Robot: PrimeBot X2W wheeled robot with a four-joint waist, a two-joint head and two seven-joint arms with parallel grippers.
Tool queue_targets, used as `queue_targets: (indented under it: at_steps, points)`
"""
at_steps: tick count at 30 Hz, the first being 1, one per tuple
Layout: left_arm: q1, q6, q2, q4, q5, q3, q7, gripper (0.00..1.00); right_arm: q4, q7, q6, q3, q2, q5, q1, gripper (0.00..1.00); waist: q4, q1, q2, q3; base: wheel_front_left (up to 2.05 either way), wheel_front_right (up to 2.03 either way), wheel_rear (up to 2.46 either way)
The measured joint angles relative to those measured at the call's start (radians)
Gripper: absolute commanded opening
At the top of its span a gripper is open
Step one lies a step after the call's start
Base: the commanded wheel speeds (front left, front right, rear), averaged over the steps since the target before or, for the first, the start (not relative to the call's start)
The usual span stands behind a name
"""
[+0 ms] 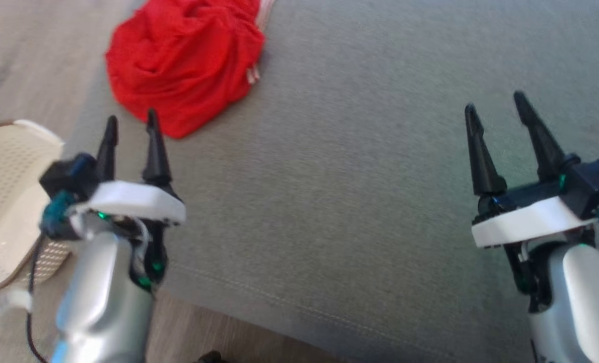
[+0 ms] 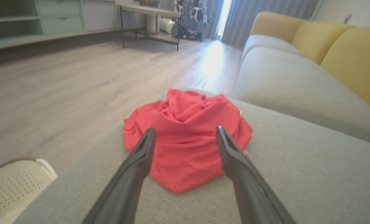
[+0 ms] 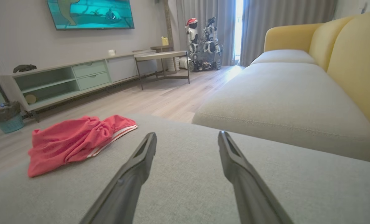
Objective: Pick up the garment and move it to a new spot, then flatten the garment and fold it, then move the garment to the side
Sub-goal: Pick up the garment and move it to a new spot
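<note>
The crumpled red garment (image 1: 186, 60) lies on the couch (image 1: 354, 201) just ahead of the left gripper (image 1: 131, 121), spread wide and empty; the right gripper (image 1: 494, 101), equally wide, is well apart.

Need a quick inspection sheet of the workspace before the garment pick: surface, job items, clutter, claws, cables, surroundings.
Surface: grey sofa cushion, flat, mostly bare.
Job's things: red garment, crumpled in a heap near the cushion's floor-side edge.
Clutter: cream perforated basket on the floor beside the cushion.
Claws: left claw open, aimed at the garment, holding nothing; right claw open over bare cushion.
Cables: black cable hanging beside the left forearm.
Surroundings: wood floor, yellow backrests, TV cabinet, side table, another robot.
</note>
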State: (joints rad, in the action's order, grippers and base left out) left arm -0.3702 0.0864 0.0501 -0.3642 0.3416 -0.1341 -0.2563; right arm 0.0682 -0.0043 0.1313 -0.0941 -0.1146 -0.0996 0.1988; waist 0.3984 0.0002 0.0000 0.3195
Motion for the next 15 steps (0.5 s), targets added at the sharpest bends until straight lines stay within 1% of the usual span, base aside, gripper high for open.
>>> queue_targets:
  at_steps: [3,7,9,11,15]
  points:
    - [-0.096,-0.025,0.041,-0.145,0.003,0.014,0.020,1.00,0.036,0.006,0.000,0.002,-0.001,0.003,0.021,1.00,-0.036,0.0000,0.0000,0.033,0.00,0.00,0.00]
    - [-0.242,-0.052,0.077,-0.292,0.013,0.023,0.072,1.00,0.073,0.019,0.000,0.001,-0.007,0.004,0.038,1.00,-0.079,0.0000,0.0000,0.078,0.00,0.00,0.00]
    - [-0.302,-0.053,0.088,-0.354,0.013,0.023,0.083,1.00,0.085,0.024,0.000,-0.001,-0.009,0.005,0.040,1.00,-0.098,0.0001,0.0000,0.099,0.00,0.00,0.00]
    - [-0.350,-0.062,0.100,-0.416,0.013,0.023,0.100,1.00,0.088,0.024,0.000,-0.002,-0.010,0.006,0.040,1.00,-0.116,0.0000,0.0000,0.118,0.00,0.00,0.00]
    - [-0.409,-0.069,0.121,-0.520,0.011,0.021,0.105,1.00,0.094,0.024,0.000,-0.014,-0.010,0.013,0.046,1.00,-0.148,0.0001,0.0000,0.147,0.00,0.00,0.00]
